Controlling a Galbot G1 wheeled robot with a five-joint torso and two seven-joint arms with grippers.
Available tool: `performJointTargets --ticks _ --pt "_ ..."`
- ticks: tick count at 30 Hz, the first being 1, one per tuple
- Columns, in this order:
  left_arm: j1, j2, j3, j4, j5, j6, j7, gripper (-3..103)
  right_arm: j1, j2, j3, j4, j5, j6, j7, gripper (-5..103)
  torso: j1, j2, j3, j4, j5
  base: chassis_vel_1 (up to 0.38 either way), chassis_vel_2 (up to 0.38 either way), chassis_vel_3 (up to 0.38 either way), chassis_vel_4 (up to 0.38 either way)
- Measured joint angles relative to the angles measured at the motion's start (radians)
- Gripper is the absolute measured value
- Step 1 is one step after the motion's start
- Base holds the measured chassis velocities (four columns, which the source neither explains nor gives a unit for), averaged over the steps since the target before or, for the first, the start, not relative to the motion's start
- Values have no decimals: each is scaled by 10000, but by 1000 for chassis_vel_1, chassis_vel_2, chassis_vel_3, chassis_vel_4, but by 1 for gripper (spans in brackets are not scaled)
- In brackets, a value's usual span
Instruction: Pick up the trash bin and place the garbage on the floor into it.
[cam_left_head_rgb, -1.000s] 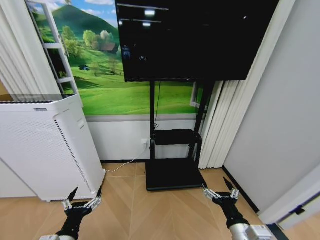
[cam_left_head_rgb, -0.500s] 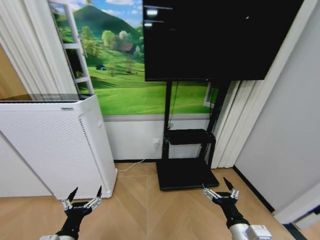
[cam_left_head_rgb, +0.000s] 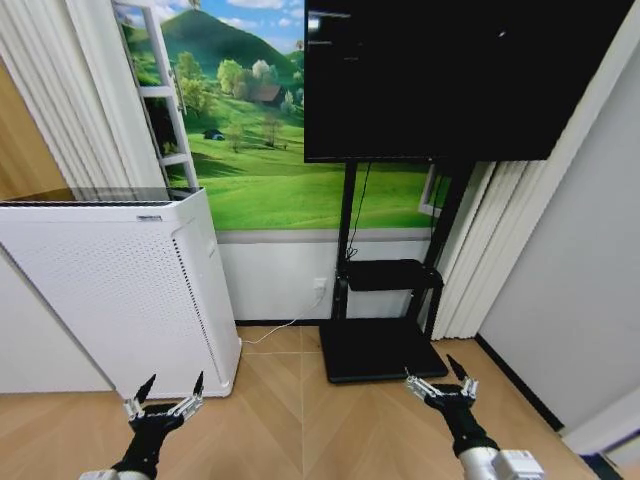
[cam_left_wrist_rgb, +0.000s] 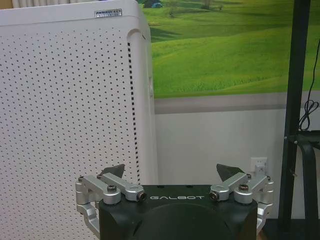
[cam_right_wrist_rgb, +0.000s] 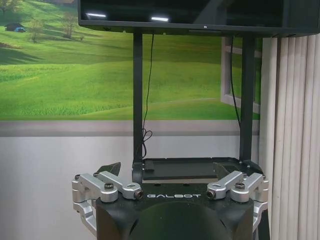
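Note:
The trash bin and the garbage are out of view. Bare floor (cam_left_head_rgb: 300, 420) of tan chevron planks lies ahead of me. My left gripper (cam_left_head_rgb: 168, 392) hangs low at the left, open, with nothing between its fingers, just in front of the white appliance. My right gripper (cam_left_head_rgb: 440, 375) hangs low at the right, also open with nothing held, in front of the stand's base. From the left wrist, the left gripper (cam_left_wrist_rgb: 172, 172) faces the appliance's perforated side. From the right wrist, the right gripper (cam_right_wrist_rgb: 167, 170) faces the stand's shelf.
A tall white appliance (cam_left_head_rgb: 110, 290) stands at the left against the wall. A black television (cam_left_head_rgb: 440, 80) on a black stand (cam_left_head_rgb: 385, 350) with a flat base is ahead on the right. Curtains (cam_left_head_rgb: 480, 250) and a grey wall (cam_left_head_rgb: 570, 300) close the right side.
The whole picture has shifted to the right, so the camera has turned left. Both grippers keep their places in the view, still open.

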Motion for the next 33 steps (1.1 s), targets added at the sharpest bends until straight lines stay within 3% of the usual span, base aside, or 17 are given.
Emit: performJointTargets --ticks 14,33 --pt "1 0 1 0 0 0 5 100 -1 0 1 0 0 0 1 100 -7 -3 -6 -1 3 -11 -139 6 142" --pt "0 3 -3 1 0 0 -1 100 -1 1 -2 1 0 0 -2 100 -5 -10 -8 -1 -3 90 88 -92 -89"
